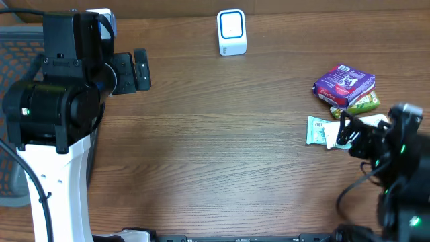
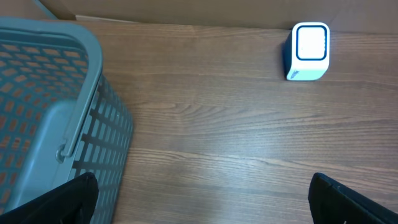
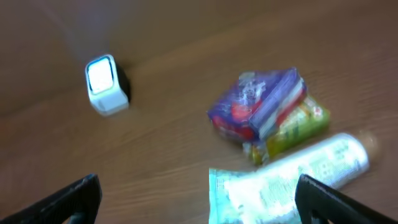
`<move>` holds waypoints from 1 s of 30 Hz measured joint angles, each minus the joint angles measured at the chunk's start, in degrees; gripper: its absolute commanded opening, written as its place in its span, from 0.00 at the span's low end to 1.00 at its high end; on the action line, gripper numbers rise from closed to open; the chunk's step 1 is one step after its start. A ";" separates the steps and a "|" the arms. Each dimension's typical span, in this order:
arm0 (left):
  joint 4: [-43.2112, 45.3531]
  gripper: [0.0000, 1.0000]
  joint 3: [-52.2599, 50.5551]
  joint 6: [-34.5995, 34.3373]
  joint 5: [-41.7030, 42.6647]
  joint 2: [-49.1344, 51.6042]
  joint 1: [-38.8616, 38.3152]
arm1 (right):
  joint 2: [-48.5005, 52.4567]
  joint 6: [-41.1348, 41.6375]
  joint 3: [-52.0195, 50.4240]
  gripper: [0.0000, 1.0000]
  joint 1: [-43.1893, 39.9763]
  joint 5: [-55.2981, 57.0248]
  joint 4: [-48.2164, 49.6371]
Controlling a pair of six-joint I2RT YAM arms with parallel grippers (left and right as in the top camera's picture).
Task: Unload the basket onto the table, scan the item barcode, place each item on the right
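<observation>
The scanner [image 1: 232, 32] is a small white box with a blue-rimmed face, standing at the far middle of the table; it also shows as the scanner [image 2: 309, 51] and the scanner [image 3: 106, 84]. Four items lie at the right: a purple packet [image 1: 344, 84], a green packet [image 1: 365, 104] under it, a white tube, and a white-and-teal packet [image 1: 321, 130]. My right gripper [image 1: 349, 134] hovers open over the white-and-teal packet [image 3: 292, 177], holding nothing. From the wrist, the purple packet [image 3: 258, 102] lies beyond it. My left gripper [image 1: 138, 70] is open and empty at the far left.
A grey mesh basket [image 2: 56, 124] stands at the left edge, just under my left arm, and also shows as the basket [image 1: 17, 50]. Bare wooden tabletop [image 1: 215, 148] spans the middle between both arms.
</observation>
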 measured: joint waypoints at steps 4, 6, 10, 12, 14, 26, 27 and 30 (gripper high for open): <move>0.00 0.99 0.00 0.00 0.02 0.00 0.00 | -10.73 -0.74 -12.96 1.00 2.19 1.95 10.36; 0.00 1.00 0.00 0.00 0.02 0.00 0.00 | -14.58 -0.94 -18.32 1.00 4.04 3.34 14.91; 0.00 0.99 0.00 0.00 0.02 0.00 0.00 | -19.96 -1.01 -27.26 1.00 7.54 6.47 23.56; 0.00 1.00 0.00 0.00 0.02 0.00 0.00 | -22.12 -0.92 -30.88 1.00 8.50 7.48 27.39; 0.00 1.00 0.00 0.00 0.02 0.00 0.00 | -24.02 -0.87 -33.90 1.00 9.20 8.20 30.75; -0.02 1.00 0.00 0.00 0.02 0.00 0.00 | -34.18 -0.90 -39.26 1.00 13.62 11.96 29.81; 0.00 1.00 0.00 0.00 0.02 0.00 0.00 | -34.18 -0.92 -39.26 1.00 13.64 11.87 29.66; -0.02 0.99 0.00 0.00 0.02 0.00 0.00 | -34.18 -0.92 -39.26 1.00 13.66 11.54 29.57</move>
